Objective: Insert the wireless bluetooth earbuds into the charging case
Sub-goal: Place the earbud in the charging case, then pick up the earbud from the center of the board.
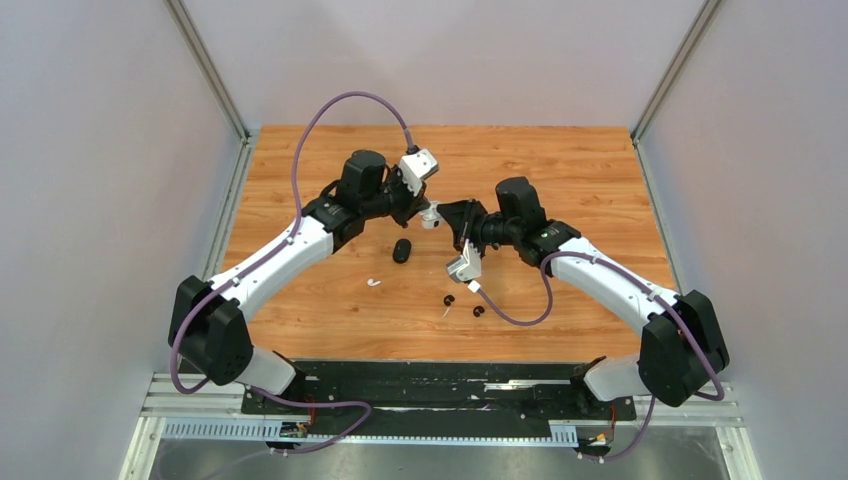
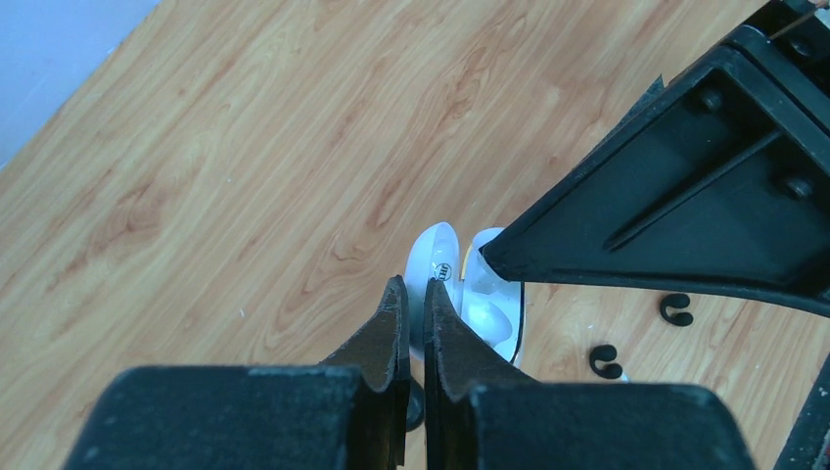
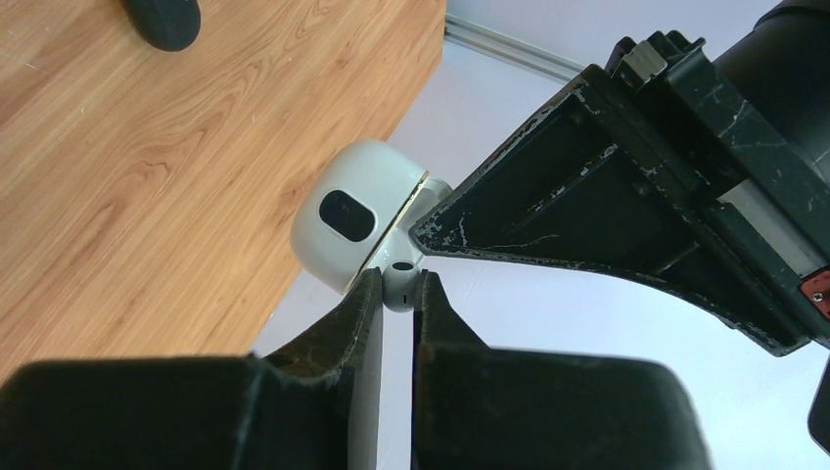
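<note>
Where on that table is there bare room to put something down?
Bare wood lies in the far right corner behind the right arm and along the near left edge beside the left arm. The middle is crowded: white case, black case, loose earbuds.

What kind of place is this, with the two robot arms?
Probably a robot test booth in a lab: two arms fixed to a metal rail, plain grey walls closing in a wooden table, and purple cables trailing from the arms.
</note>
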